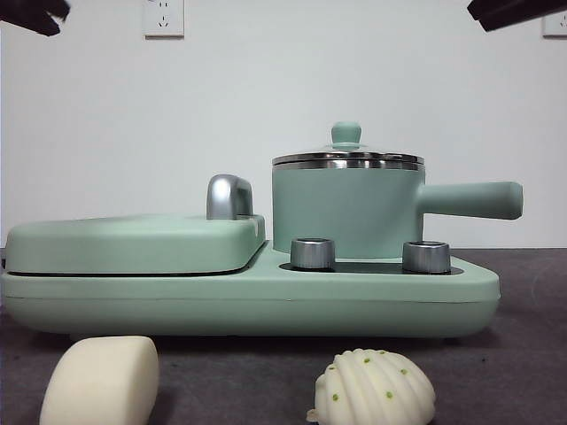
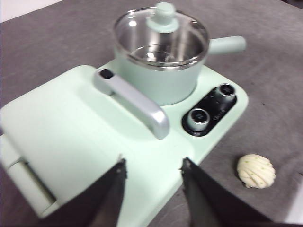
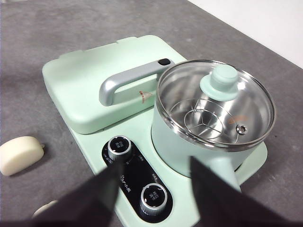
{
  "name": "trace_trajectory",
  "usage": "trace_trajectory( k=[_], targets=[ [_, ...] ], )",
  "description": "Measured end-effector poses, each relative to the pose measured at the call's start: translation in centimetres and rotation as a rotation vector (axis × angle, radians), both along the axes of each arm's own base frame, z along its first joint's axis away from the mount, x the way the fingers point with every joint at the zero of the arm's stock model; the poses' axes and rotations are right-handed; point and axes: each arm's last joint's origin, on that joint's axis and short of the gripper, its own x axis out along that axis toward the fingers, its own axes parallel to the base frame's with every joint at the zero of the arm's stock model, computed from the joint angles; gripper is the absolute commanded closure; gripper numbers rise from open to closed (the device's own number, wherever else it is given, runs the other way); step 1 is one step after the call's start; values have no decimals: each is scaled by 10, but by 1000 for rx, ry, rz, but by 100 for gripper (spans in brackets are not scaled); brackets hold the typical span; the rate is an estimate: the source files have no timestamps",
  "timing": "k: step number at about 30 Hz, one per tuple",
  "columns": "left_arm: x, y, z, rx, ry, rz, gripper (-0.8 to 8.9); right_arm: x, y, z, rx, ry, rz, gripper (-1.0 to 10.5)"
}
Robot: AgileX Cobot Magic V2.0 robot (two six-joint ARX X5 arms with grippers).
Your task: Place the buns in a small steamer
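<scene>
With both buns (image 1: 102, 381) on the table and the steamer (image 1: 345, 208) lidded, left gripper (image 2: 152, 165) and right gripper (image 3: 154, 165) (jaws spread, empty) are poised above; a soft bun risks being crushed.

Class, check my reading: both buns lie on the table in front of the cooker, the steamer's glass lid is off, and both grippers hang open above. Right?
One error: the glass lid is on the steamer, as the right wrist view shows. The smooth bun and ridged bun lie before the cooker; left gripper and right gripper hang open.

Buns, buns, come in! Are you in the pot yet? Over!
Left gripper and right gripper open, empty, above the cooker. Smooth bun and ridged bun on the table, untouched. Lid closed on the small steamer, blocking entry.
</scene>
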Motion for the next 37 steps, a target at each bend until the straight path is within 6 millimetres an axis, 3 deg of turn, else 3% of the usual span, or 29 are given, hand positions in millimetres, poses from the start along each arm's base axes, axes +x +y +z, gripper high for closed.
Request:
trace_trajectory(
  k=[13,17,28,37],
  targets=[
    [-1,-3,0,4,-4,-26,587,0,0,0,-1,2,-1,648],
    [10,-9,3,-15,-60,-32,587,0,0,0,2,5,-3,648],
    [72,-61,-10,-106,-162,-75,556,0,0,0,10,21,-28,648],
    [108,-114,-20,-152,-214,-99,557,0,0,0,11,21,-28,648]
  ],
)
